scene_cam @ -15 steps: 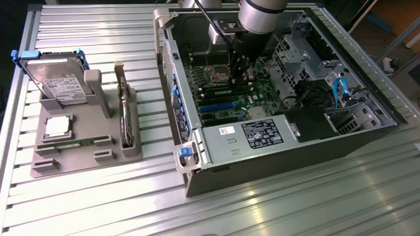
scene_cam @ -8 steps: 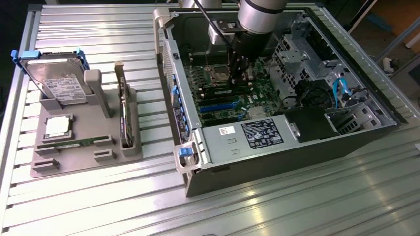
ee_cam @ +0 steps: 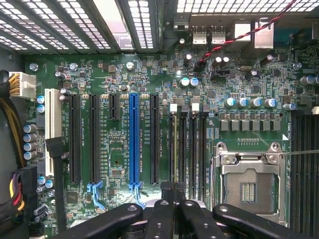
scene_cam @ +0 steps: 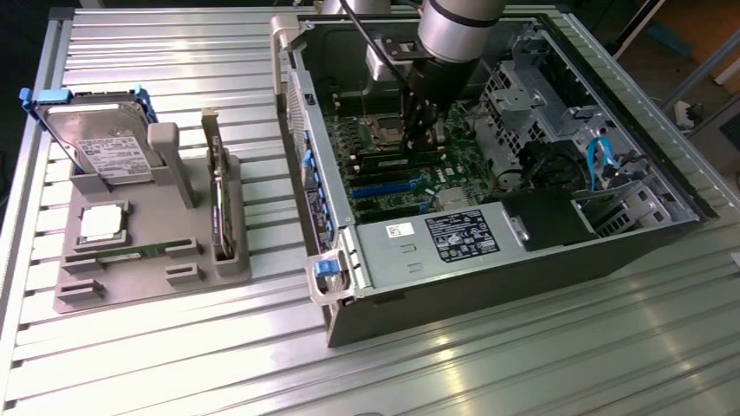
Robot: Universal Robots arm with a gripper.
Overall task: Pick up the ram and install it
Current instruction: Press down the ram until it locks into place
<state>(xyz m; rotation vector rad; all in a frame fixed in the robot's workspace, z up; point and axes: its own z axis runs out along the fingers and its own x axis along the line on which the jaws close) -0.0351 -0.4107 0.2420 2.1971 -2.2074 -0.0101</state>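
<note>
From the exterior view, one grey tray [scene_cam: 151,277] sits on the ribbed metal table [scene_cam: 486,364] at the exterior view's left, with one open computer case [scene_cam: 625,234] beside it. I count four parts in the tray: one hard drive [scene_cam: 99,147] standing upright in its blue bracket, one square silver processor chip [scene_cam: 102,221] lying flat, one expansion card [scene_cam: 217,195] standing on edge, and one ram [scene_cam: 139,251], a long green stick lying low along the tray's near side, just below the chip. The single arm reaches down into the case, well apart from the tray, and its gripper [scene_cam: 418,130] hangs close over the motherboard [scene_cam: 393,186] near the processor socket. In the wrist view, the gripper [ee_cam: 173,191] has its fingers clenched together, with four black linkage bars fanning out beneath them. They sit right over a bank of four dark memory slots [ee_cam: 193,149]. A thin pale edge runs along the slot nearest the one blue slot [ee_cam: 134,139]; I cannot tell whether the fingers pinch it. Beyond the blue slot are two long black slots, one short black one and one white slot [ee_cam: 49,129]. One open processor socket [ee_cam: 247,186] lies on the memory slots' other side.
</note>
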